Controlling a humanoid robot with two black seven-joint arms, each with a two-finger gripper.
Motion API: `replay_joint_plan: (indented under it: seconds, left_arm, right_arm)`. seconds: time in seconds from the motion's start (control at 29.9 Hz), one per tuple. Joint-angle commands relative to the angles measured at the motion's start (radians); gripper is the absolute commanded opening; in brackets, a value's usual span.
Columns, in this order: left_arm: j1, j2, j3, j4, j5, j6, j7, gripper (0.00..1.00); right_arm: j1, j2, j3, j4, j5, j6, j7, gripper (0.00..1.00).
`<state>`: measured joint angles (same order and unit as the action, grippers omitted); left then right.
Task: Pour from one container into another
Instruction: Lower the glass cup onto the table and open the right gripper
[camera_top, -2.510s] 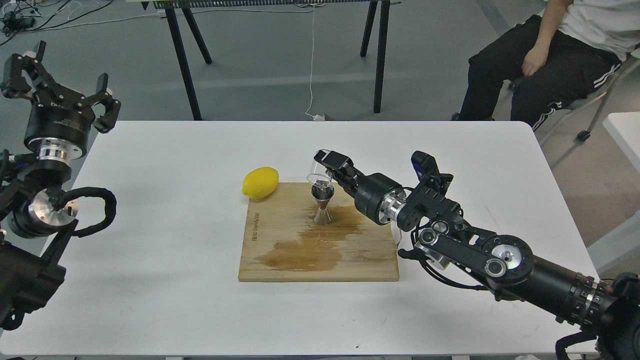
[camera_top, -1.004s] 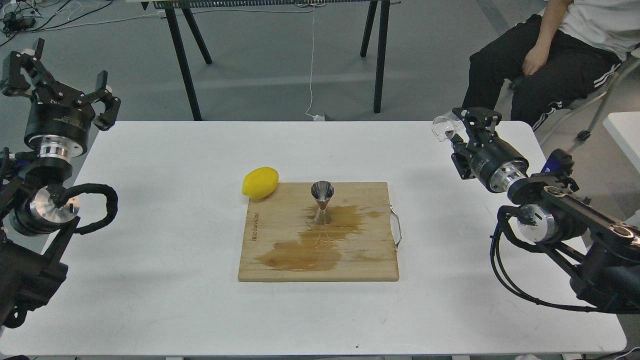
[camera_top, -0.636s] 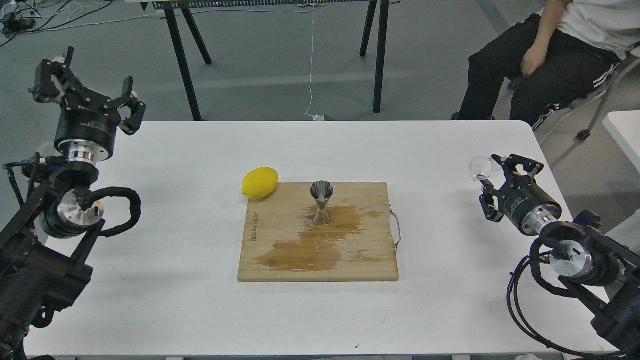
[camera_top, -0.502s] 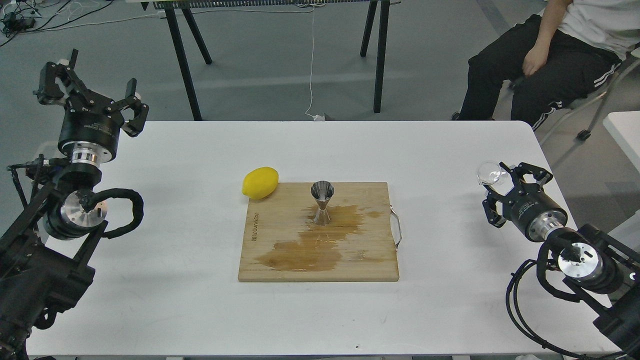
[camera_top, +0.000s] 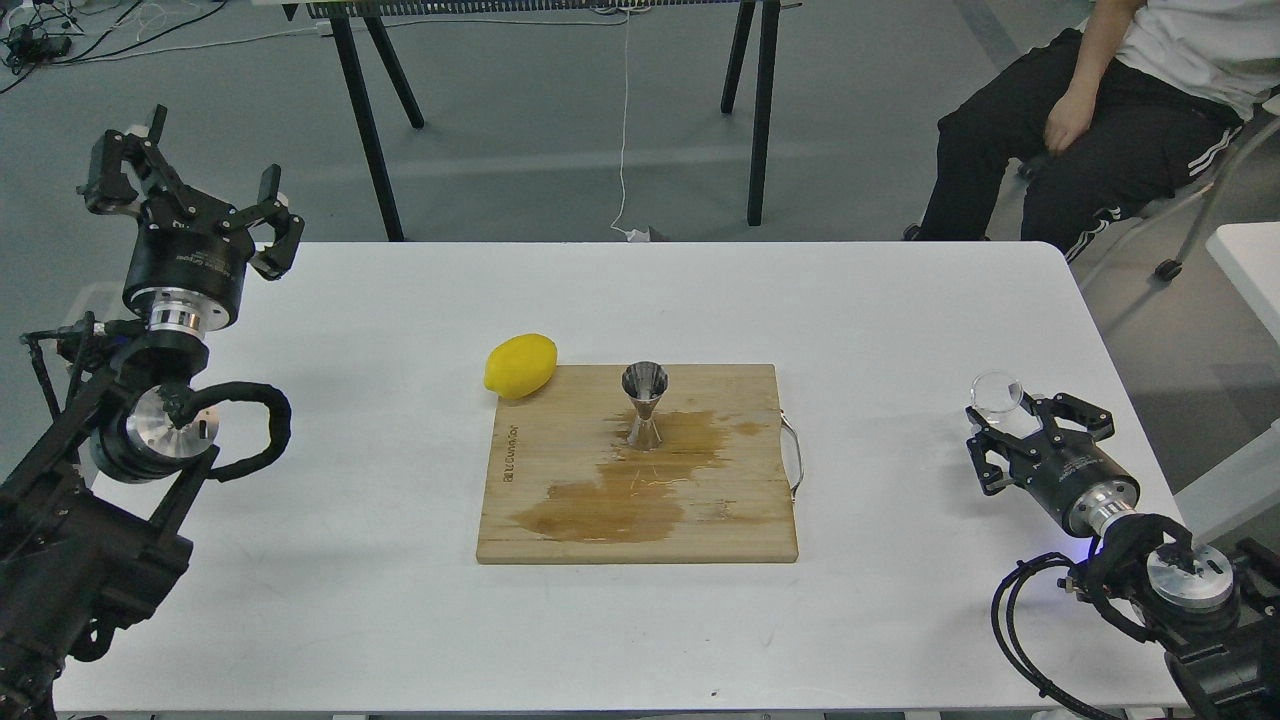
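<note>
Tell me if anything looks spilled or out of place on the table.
Yes: a brown wet stain spreads across the wooden cutting board, around the base of the upright steel jigger and toward the near edge. It looks like spilled liquid. The lemon looks normal.

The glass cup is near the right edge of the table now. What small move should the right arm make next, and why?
Probably draw the right gripper back a little toward the robot. The glass cup seems to stand on the white table just ahead of the spread fingers, not between them, and the jigger stands upright on the wet cutting board, so pouring looks done.

One lemon (camera_top: 520, 366), one jigger (camera_top: 644, 404), one cup (camera_top: 995, 392)
</note>
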<state>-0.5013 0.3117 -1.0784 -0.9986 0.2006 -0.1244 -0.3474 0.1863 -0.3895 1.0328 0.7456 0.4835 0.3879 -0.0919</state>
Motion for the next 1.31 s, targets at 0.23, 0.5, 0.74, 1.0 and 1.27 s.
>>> replay_joint_plan:
  seconds: [0.23, 0.5, 0.74, 1.0, 1.27]
  left_arm:
    - [0.001, 0.014, -0.002, -0.002, -0.001, 0.0, -0.002, 1.0]
    - [0.003, 0.014, -0.002, -0.003, -0.001, 0.002, -0.002, 1.0]
    - [0.001, 0.021, -0.002, -0.005, -0.001, 0.006, -0.002, 1.0]
    - [0.001, 0.024, -0.002, -0.008, -0.001, 0.008, -0.002, 1.0]
    - [0.001, 0.027, -0.002, -0.008, -0.001, 0.008, -0.002, 1.0]
  right_arm:
    - [0.002, 0.072, 0.07, -0.088, 0.0, 0.002, -0.042, 0.5]
    - [0.002, 0.073, 0.072, -0.088, 0.0, 0.0, -0.04, 0.58]
    - [0.002, 0.073, 0.07, -0.098, 0.0, 0.002, -0.038, 0.6]
    - [0.004, 0.078, 0.072, -0.098, -0.002, -0.001, -0.034, 0.96]
    - [0.016, 0.067, 0.066, -0.083, -0.005, 0.1, -0.034, 0.99]
